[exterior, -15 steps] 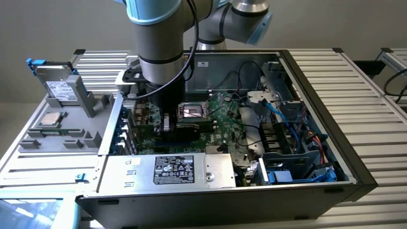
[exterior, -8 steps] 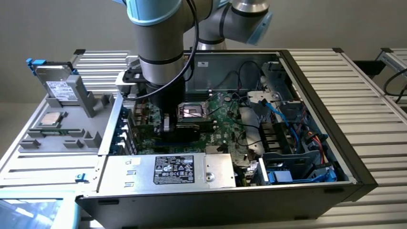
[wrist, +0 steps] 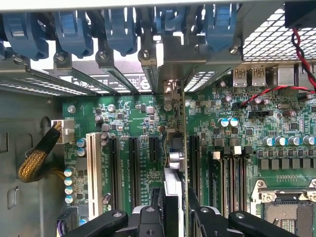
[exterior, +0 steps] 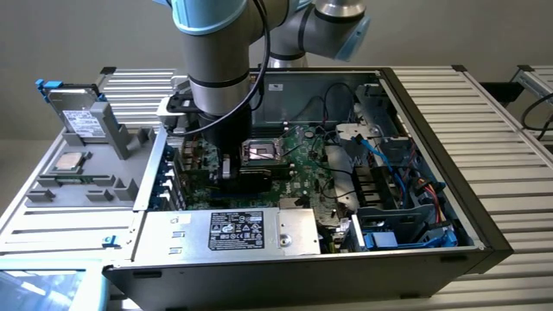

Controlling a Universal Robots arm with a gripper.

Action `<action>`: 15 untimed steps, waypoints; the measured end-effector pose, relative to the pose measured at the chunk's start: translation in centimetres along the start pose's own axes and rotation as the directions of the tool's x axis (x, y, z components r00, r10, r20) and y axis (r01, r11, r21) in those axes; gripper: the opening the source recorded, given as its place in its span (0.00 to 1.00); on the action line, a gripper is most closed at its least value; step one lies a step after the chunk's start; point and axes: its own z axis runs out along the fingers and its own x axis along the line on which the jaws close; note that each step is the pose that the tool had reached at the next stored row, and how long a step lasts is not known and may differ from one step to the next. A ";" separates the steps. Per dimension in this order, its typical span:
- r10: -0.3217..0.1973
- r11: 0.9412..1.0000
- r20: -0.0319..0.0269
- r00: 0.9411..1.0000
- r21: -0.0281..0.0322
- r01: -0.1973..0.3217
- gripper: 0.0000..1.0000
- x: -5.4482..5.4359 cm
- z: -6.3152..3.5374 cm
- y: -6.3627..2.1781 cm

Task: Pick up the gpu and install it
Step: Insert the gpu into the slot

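Between the gripper's (wrist: pixel 173 217) two black fingers (wrist: pixel 148 217) you will see the gpu (wrist: pixel 174 163) clamped edge-on, its thin board standing upright over the big green motherboard (wrist: pixel 138 128) and reaching toward the rear slot brackets. You will note the card lies in line with the row of black expansion slots (wrist: pixel 133 168), with a slot on either side of it; whether its edge is seated in a slot cannot be told. Blue retaining clips (wrist: pixel 74 32) run along the case wall beyond the card's far end. From the exterior view, you can place the arm (exterior: pixel 220 78) reaching straight down into the open computer case (exterior: pixel 432 149), the gripper low over the motherboard beside the CPU socket (exterior: pixel 259 152). A silver power supply (exterior: pixel 237 230) sits at the near edge of the case, and a grey parts tray (exterior: pixel 95 162) stands on the worktop (exterior: pixel 509 181) at the exterior view's left.
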 end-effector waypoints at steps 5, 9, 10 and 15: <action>-0.003 1.000 0.000 1.000 0.000 0.003 0.29 0.0 0.01 0.10; -0.008 1.000 0.000 1.000 0.000 0.008 0.29 0.0 0.00 0.27; -0.008 1.000 0.000 1.000 0.000 0.008 0.29 0.0 0.00 0.30; -0.009 1.000 0.000 1.000 0.000 0.009 0.29 0.0 0.00 0.30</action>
